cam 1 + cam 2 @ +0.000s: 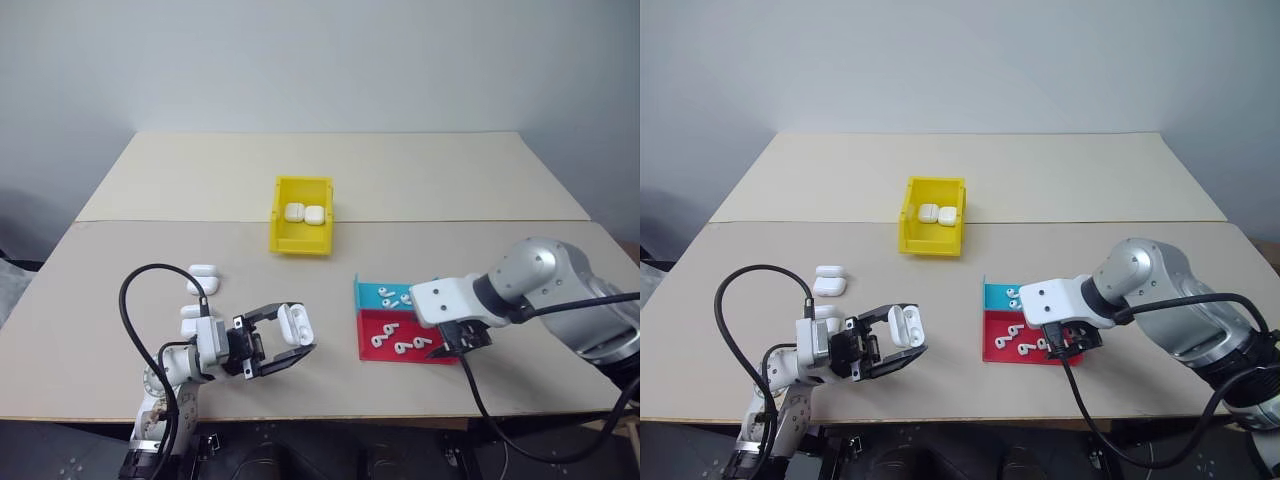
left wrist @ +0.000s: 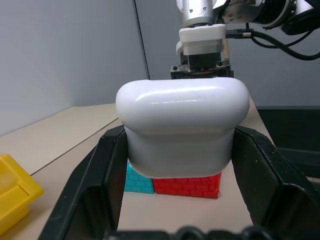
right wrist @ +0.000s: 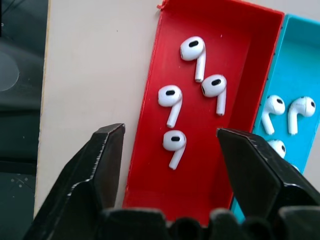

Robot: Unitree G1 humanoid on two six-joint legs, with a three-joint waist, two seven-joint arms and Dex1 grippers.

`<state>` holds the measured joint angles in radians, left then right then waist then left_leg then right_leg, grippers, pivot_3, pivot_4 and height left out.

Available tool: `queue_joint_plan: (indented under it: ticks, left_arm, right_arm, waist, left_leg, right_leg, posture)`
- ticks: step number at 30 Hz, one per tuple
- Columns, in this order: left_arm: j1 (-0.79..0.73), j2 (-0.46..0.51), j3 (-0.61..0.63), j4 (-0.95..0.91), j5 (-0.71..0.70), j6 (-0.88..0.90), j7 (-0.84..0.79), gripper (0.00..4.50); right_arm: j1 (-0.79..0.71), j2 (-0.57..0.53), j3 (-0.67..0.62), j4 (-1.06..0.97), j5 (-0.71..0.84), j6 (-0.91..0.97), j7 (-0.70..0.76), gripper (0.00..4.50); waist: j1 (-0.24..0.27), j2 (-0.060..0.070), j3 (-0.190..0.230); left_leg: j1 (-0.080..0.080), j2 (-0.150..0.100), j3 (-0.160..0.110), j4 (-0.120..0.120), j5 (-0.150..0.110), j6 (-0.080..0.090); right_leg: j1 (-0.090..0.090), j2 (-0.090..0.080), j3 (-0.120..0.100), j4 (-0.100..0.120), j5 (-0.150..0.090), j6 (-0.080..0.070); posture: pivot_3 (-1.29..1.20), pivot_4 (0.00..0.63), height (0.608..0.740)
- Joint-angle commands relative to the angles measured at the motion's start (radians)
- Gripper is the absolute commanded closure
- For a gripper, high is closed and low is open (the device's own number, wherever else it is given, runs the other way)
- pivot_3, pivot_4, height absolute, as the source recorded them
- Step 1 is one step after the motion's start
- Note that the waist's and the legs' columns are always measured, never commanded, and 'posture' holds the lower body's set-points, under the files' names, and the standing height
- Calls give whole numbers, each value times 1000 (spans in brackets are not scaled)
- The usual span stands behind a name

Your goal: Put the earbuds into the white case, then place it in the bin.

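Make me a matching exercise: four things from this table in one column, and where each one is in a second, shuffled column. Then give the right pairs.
Things:
1. yellow bin
2. red tray
3. left gripper
4. right gripper

Places or states:
A. open above the red tray
B. shut on a white case
C. holds two white cases
D. holds four loose earbuds

Pairs: 1-C, 2-D, 3-B, 4-A
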<state>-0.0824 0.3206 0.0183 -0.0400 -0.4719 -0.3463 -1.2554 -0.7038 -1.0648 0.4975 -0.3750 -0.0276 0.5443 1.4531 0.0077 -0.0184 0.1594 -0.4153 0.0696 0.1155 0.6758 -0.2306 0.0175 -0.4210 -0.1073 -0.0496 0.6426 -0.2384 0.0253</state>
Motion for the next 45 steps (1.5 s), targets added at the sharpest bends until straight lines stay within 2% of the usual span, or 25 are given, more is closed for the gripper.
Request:
queue_joint_plan:
  ticks: [1, 3, 7, 18, 43, 45]
  left_arm:
    - [-24, -9, -2, 2, 22, -44, 50, 1700]
    - [-23, 3, -13, -7, 29, -39, 57, 1700]
    - [-10, 20, -23, -31, 19, -33, 60, 1700]
    - [16, 49, -43, -92, 8, -3, 93, 1700]
    - [26, 87, -45, -126, 4, 27, 138, 1700]
    - [26, 88, -45, -119, 8, 23, 139, 1700]
  right_arm:
    - [-19, 16, 20, -6, -74, 4, -16, 874]
    - [-17, 30, 37, -2, -101, 8, -16, 874]
    - [-18, 57, 58, 7, -150, 18, -22, 2087]
    - [6, 75, 75, 50, -241, -22, -30, 2087]
    - [47, 106, 64, 76, -293, -64, -10, 2087]
    - [47, 105, 63, 78, -292, -70, -9, 2465]
  waist:
    - [0, 0, 0]
    - [0, 0, 0]
    - [0, 0, 0]
    - [-1, 0, 0]
    - [-1, 0, 0]
    - [-1, 0, 0]
  left_leg:
    - [0, 0, 0, 0, 0, 0]
    - [0, 0, 0, 0, 0, 0]
    - [0, 0, 0, 0, 0, 0]
    - [0, 0, 0, 0, 0, 0]
    - [0, 0, 0, 0, 0, 0]
    - [0, 0, 0, 0, 0, 0]
  right_leg:
    - [0, 0, 0, 0, 0, 0]
    - [0, 0, 0, 0, 0, 0]
    - [0, 0, 0, 0, 0, 0]
    - [0, 0, 0, 0, 0, 0]
    - [0, 0, 0, -1, 0, 0]
    - [0, 0, -1, 0, 0, 0]
  posture:
    - [0, 150, 740]
    - [0, 150, 740]
    - [0, 150, 740]
    - [0, 150, 740]
    - [0, 150, 740]
    - [0, 150, 740]
